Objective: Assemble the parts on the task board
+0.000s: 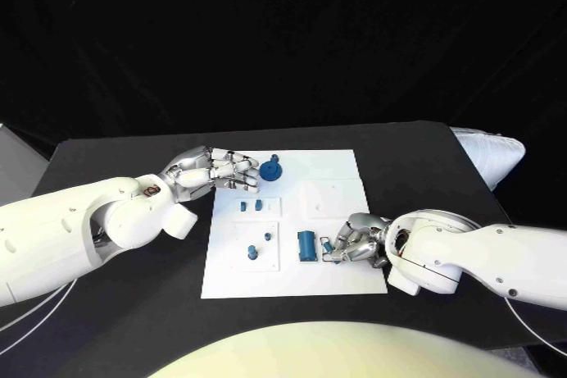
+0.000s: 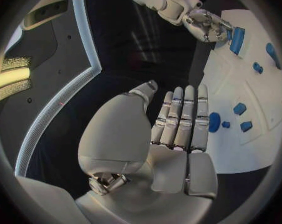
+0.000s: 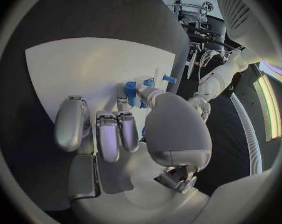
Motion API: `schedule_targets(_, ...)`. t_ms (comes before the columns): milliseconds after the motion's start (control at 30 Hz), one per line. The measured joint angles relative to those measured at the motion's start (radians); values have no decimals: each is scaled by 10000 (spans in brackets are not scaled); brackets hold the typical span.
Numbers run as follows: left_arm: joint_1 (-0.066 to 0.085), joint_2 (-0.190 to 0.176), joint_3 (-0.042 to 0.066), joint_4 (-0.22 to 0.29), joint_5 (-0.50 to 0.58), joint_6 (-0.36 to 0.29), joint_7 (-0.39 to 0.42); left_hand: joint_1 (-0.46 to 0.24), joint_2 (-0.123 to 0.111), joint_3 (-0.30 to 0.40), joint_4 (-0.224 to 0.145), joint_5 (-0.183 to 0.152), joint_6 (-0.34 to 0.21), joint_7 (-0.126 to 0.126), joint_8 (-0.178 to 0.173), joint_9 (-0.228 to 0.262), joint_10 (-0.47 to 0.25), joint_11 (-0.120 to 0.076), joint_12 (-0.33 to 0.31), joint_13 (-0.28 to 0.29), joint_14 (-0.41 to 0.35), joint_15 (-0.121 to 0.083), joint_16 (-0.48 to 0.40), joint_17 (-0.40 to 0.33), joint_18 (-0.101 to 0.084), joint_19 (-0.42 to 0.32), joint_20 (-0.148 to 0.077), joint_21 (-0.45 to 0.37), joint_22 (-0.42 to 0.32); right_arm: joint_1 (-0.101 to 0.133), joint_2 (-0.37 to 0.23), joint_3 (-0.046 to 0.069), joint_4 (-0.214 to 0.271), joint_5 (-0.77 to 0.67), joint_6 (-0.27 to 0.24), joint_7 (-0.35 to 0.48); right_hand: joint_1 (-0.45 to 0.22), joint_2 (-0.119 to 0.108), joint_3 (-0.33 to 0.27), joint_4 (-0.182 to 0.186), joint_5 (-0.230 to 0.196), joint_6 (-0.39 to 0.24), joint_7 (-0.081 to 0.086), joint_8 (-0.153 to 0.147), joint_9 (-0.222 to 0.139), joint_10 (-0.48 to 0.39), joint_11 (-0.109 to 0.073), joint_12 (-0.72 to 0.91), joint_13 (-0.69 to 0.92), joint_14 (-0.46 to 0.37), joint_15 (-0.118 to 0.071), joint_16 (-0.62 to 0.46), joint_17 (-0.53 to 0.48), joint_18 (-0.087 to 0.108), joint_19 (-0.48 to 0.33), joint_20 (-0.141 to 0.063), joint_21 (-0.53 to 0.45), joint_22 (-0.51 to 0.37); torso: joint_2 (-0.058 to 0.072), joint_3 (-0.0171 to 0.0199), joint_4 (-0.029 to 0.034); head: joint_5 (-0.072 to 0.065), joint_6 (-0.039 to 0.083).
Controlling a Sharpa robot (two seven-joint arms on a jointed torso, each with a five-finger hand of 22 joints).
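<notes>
The white task board (image 1: 337,169) lies in the middle of the black table. A round blue part (image 1: 272,172) stands near its far left corner. My left hand (image 1: 216,171) hovers just beside that part, fingers straight and together, holding nothing; the left wrist view shows the round blue part (image 2: 214,122) beside the outermost finger of my left hand (image 2: 168,134). A blue block (image 1: 307,245) stands near the board's right side. My right hand (image 1: 357,241) is curled beside it, pinching a small blue part (image 1: 328,247). Small blue pieces (image 1: 249,205) sit in the left recesses.
Two more small blue pieces (image 1: 253,251) lie in a lower left recess of the board. A white padded object (image 1: 491,155) sits at the table's far right corner. Bare black table (image 1: 118,161) stretches to the left of the board.
</notes>
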Motion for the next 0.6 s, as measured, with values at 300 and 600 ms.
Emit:
schedule_targets(300,0,-8,0,0,-7,24,-40,0,0,15,16,0,0,0,0,0,-12,12,0,1,0,0,0,9,0,0,0,0,0,-39,4,-7,56,4,-150,34,-49,-35,0,0,0,-1,0,-3,-52,0,1,0,0,0,0,0,-1,-1,0,1,0,-2,-2,1,0,11,0)
schedule_targets(600,0,-10,0,-6,-14,67,-140,0,0,27,28,0,0,0,0,-9,-37,37,0,1,0,0,0,9,0,-1,0,0,-11,-71,13,-15,161,39,-482,126,-187,38,52,53,0,-6,5,-8,-39,0,1,0,0,0,1,0,-2,0,0,1,0,-3,-1,4,-5,-12,0)
